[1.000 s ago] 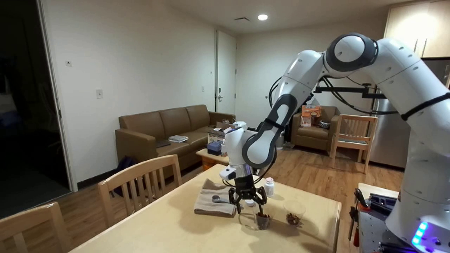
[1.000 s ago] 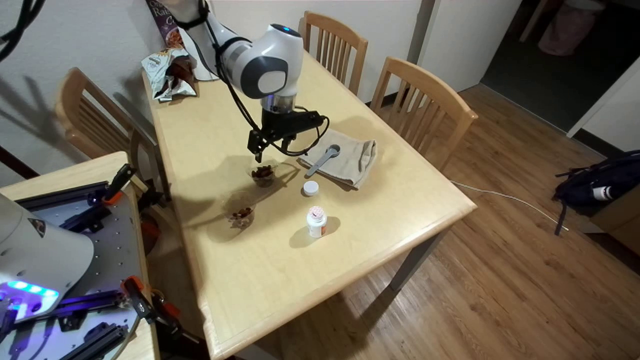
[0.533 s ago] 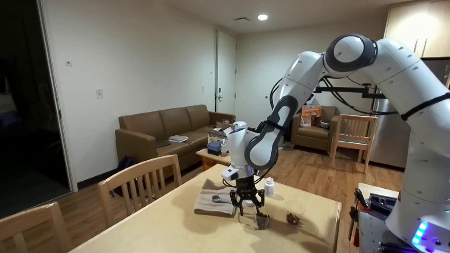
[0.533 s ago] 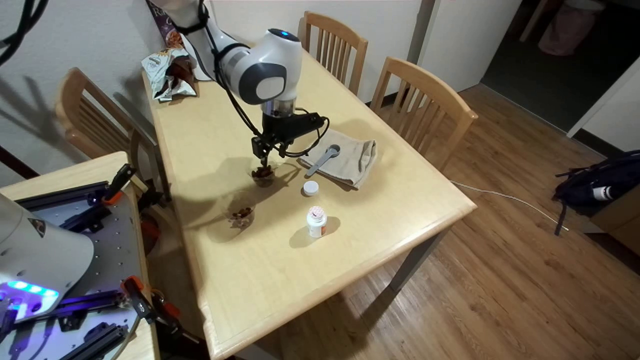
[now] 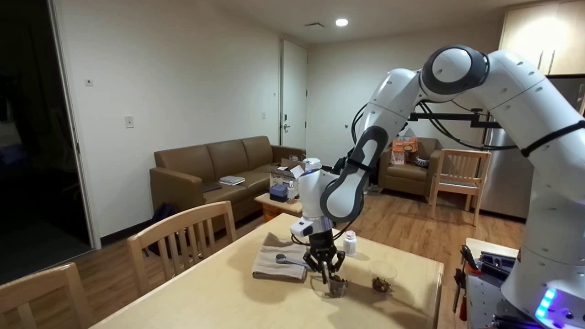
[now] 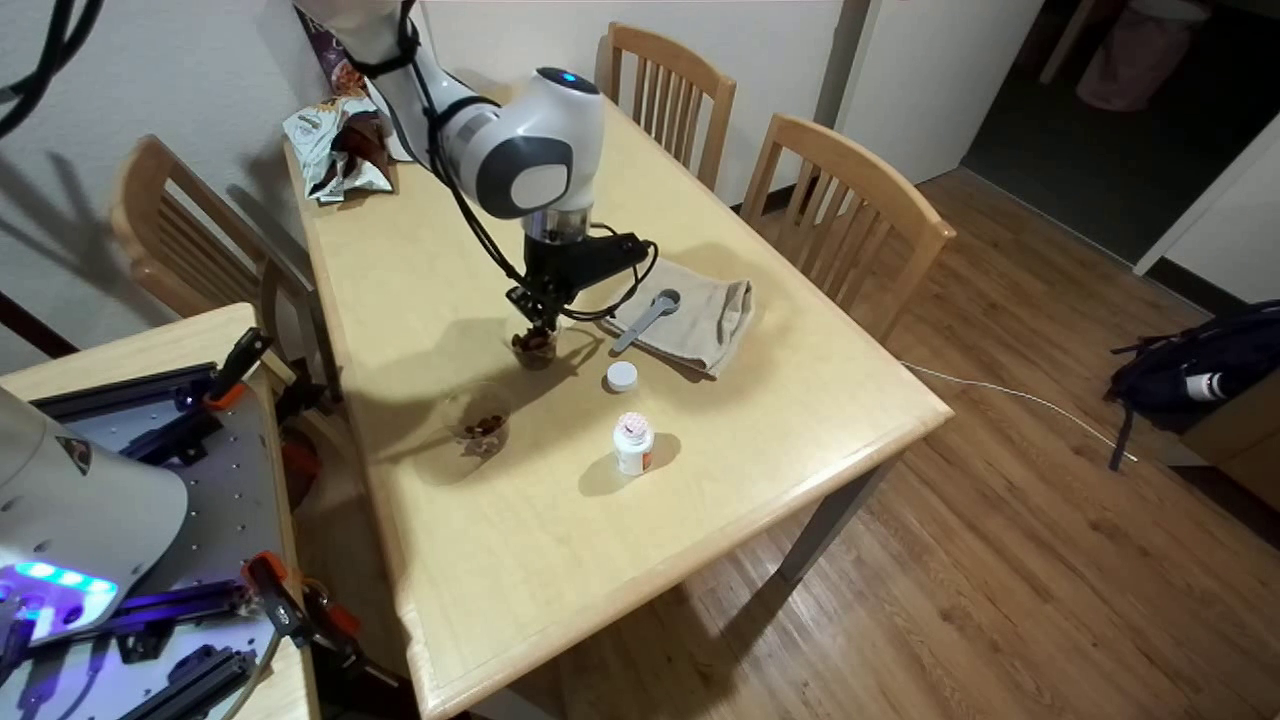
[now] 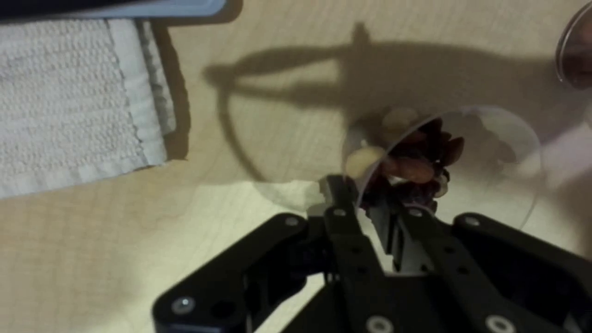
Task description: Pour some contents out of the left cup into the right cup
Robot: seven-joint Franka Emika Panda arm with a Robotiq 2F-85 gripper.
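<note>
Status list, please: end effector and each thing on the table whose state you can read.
Left cup: partly filled
End effector: jaws close together astride the left cup's wall; firm grip unclear
Right cup: upright, partly filled
White bottle: upright
White lid: lying flat
Towel: folded
Scoop: lying partly on the towel
Snack bag: crumpled

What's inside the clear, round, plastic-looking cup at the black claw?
In the clear cup: dark red pieces, a brown almond-shaped piece and, through its wall, a pale piece. The claw covers one edge of these; anything behind it or beneath the top pieces is hidden.
</note>
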